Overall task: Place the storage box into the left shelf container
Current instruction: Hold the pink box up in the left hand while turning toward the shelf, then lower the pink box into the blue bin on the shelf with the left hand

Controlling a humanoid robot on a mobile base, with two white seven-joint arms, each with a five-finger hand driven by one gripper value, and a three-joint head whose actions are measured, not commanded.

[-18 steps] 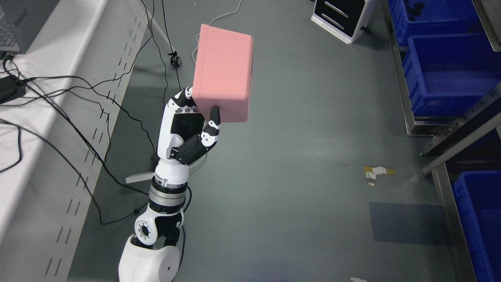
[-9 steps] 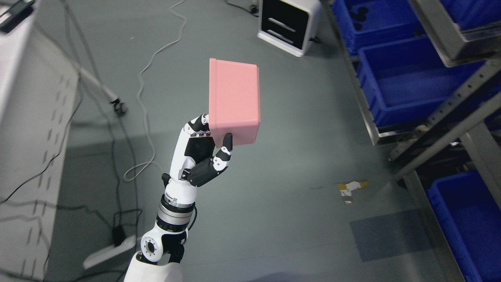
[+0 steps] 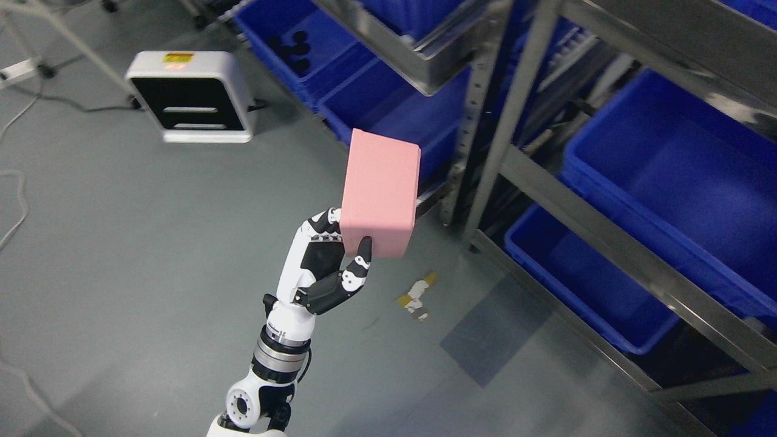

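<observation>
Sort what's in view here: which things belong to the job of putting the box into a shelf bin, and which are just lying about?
Part of the job:
- pink box
- left hand, gripping the box's lower end
- metal shelf
- blue bins on the shelf

Lying about:
- white and black unit on the floor
- tape scrap on the floor
- cables at the left edge

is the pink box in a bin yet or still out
Out. The left hand holds the pink box above the floor, short of the blue bins.

You get bright, even overhead light; the floor [image 3: 121, 243] carries soft shadows, the steel shelf frame [image 3: 607, 237] shows glare, focus stays sharp.
</observation>
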